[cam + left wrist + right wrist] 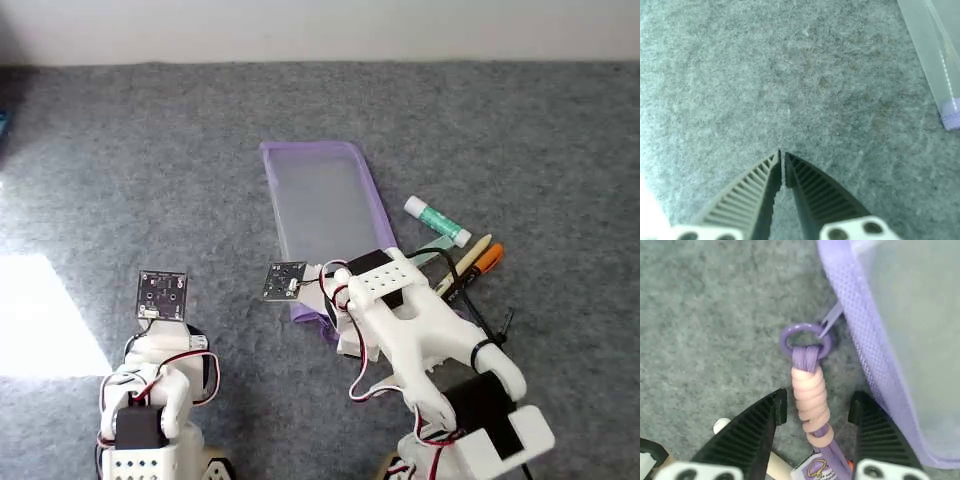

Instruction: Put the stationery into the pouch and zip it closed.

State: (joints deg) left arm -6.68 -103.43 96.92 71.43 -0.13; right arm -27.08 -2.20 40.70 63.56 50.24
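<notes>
The purple pouch (pixel 320 210) lies flat in the middle of the grey felt (pixel 150 150), with its long side running away from the arms. The stationery lies outside it, on the felt just beside its right edge: a glue stick (pixel 437 222) with a green end, and nearer to the arms a pale pen (pixel 468 258) and an orange marker (pixel 486 258) side by side. The right arm (pixel 410 320) is stretched forward and bent down over the near end of the pouch, and it covers that end in the high view. The right gripper (pixel 818 401) points down at the felt with its fingers spread wide. Between them, touching neither, lies a pink coil (pixel 811 397) that is tied to a purple ring (pixel 805 340). The ring lies on the felt just beside the mesh edge of the pouch (pixel 900 330) and is joined to it by a thin purple tab. The left arm (pixel 150 410) is folded back at the near left edge of the table, well apart from the pouch. The left gripper (pixel 781 155) points down at bare felt, its two fingertips pressed together with nothing between them, and a corner of the pouch (pixel 930 45) lies farther off.
</notes>
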